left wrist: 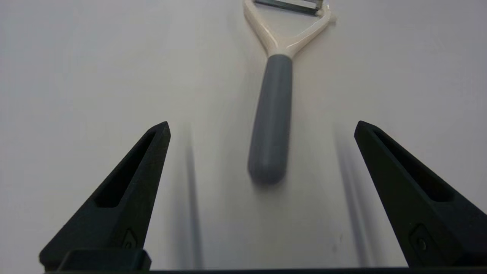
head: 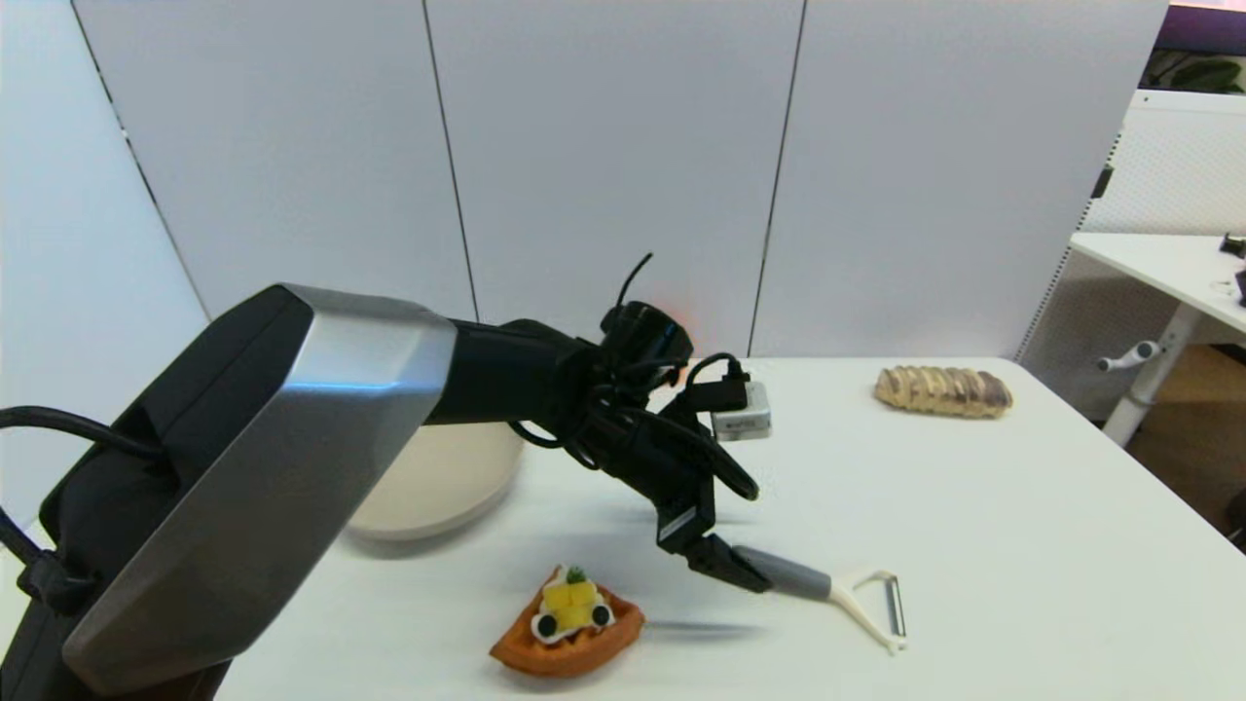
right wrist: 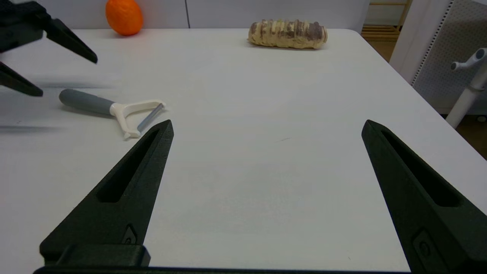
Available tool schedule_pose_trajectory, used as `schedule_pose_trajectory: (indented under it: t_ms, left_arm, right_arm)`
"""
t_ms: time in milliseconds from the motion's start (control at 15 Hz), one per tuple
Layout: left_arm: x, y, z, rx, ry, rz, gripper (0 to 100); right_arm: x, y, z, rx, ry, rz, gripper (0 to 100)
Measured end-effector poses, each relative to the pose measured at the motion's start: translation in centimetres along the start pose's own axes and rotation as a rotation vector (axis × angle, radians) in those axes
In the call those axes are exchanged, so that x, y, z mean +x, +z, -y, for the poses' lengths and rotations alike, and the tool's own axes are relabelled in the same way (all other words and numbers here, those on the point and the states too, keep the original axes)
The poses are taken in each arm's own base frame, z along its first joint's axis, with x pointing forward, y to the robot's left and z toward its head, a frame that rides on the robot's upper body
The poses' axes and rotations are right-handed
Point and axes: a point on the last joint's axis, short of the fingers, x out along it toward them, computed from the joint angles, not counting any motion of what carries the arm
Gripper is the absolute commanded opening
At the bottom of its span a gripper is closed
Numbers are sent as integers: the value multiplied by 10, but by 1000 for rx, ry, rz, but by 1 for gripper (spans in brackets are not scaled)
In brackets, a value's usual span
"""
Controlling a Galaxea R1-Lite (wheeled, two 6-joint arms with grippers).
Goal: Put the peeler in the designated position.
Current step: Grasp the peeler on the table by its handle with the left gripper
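Note:
The peeler (head: 818, 584) lies flat on the white table, grey handle toward my left gripper and white forked head with its metal blade pointing away. My left gripper (head: 754, 576) is open, low over the handle's rounded end. In the left wrist view the peeler (left wrist: 271, 114) runs up the middle between the two spread fingers (left wrist: 133, 179), touching neither. The right wrist view shows the peeler (right wrist: 91, 103) on the table with the left gripper (right wrist: 67, 76) open just behind its handle. My right gripper (right wrist: 266, 123) is open over bare table, holding nothing, and is outside the head view.
A waffle wedge with fruit (head: 569, 623) sits near the front, left of the peeler. A cream plate (head: 438, 487) is partly behind my left arm. A bread loaf (head: 942, 391) lies at the far right. An orange (right wrist: 124, 16) sits at the back edge.

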Motion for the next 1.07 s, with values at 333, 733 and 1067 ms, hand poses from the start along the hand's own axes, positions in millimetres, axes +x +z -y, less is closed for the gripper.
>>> schedule_pose_trajectory:
  t_ms: [333,733,1067]
  left_arm:
    - [16,5,3,-29,-5,-17,100]
    - [20,2,3,-51,40,-72,100]
    - [26,4,8,-47,52,-103,100]
  right_arm:
    - [0,0,0,0,0,0,100]
    - [0,0,0,0,0,0,100]
    - [0,0,0,0,0,1,100]
